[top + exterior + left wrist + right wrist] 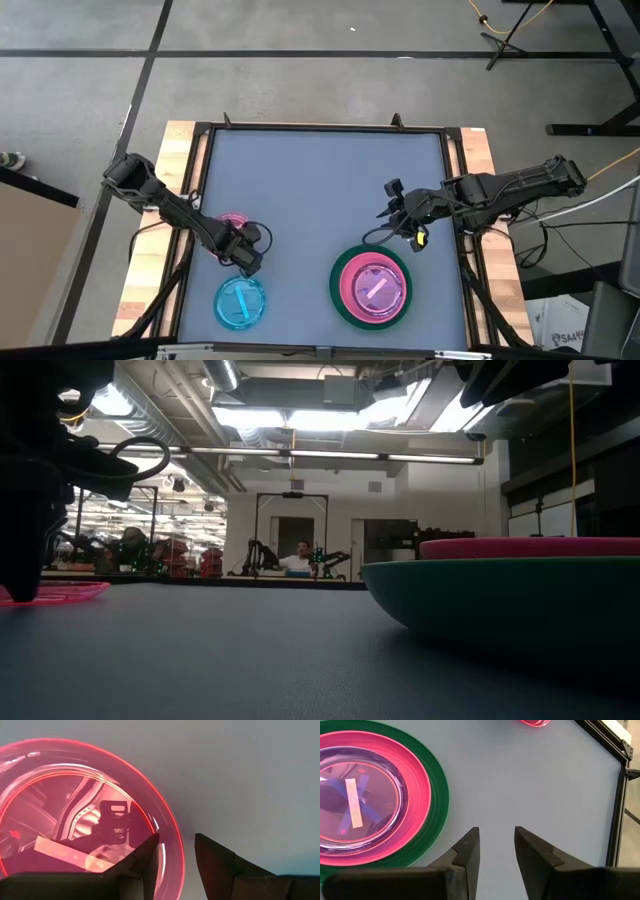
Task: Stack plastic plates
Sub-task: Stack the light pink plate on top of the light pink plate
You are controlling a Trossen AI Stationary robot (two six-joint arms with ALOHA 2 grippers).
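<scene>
- High view: the table (pixel 320 190), a grey-blue top in a dark frame with wooden strips down both sides, fills the middle of the picture, with both arms reaching in over it.
- The large green plate (pixel 343 300) lies near the table's front edge on the right side; in the low view it rises as a dark green bowl-like rim (pixel 500 600) close to the camera.
- An opaque pink plate (pixel 352 272) sits inside the green one, with its rim ringed by green all round.
- A small translucent plate (pixel 376 290), purplish in tone, rests in the middle of that pink plate, with a pale strip on it.
- A small translucent blue plate (pixel 240 302) lies flat on the table at front left, well apart from the stack.
- A small translucent pink plate (pixel 233 221) lies just behind the blue one, partly hidden beneath the left arm.
- The left gripper (pixel 174 851) hangs low over this pink plate's rim (pixel 172 845), with its jaws parted by a narrow gap, one finger (pixel 145 855) above the plate's inside and the other over bare table; whether it touches the plate cannot be told.
- The right gripper (pixel 496 845) hovers over bare table just beside the green plate (pixel 437 785), its jaws set narrowly apart and holding nothing.
</scene>
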